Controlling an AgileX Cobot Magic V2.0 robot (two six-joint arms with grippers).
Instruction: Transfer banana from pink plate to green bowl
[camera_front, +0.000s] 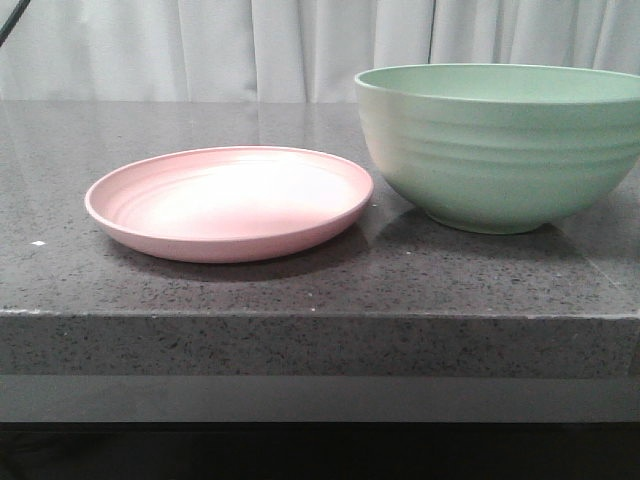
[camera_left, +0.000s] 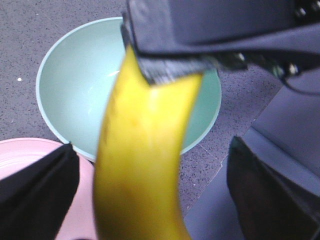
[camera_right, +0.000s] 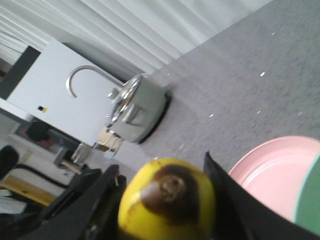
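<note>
The pink plate (camera_front: 230, 200) lies empty at left on the table, and the green bowl (camera_front: 500, 145) stands to its right. Neither the grippers nor the banana show in the front view. In the left wrist view the banana (camera_left: 142, 165) hangs above the near rim of the bowl (camera_left: 75, 95) and beside the plate (camera_left: 80, 210). My right gripper (camera_left: 170, 62) clamps its far end. My left gripper (camera_left: 152, 145) is open, its fingers (camera_left: 40, 190) wide apart on either side of the banana, not touching it. In the right wrist view the right gripper (camera_right: 162, 167) is shut on the banana (camera_right: 167, 200), dark tip towards the camera.
A steel pot with a lid (camera_right: 135, 107) and a white box (camera_right: 60, 90) stand past the table's far side. A pale curtain (camera_front: 300, 45) hangs behind. The table's front edge (camera_front: 320, 315) runs just before the plate and bowl.
</note>
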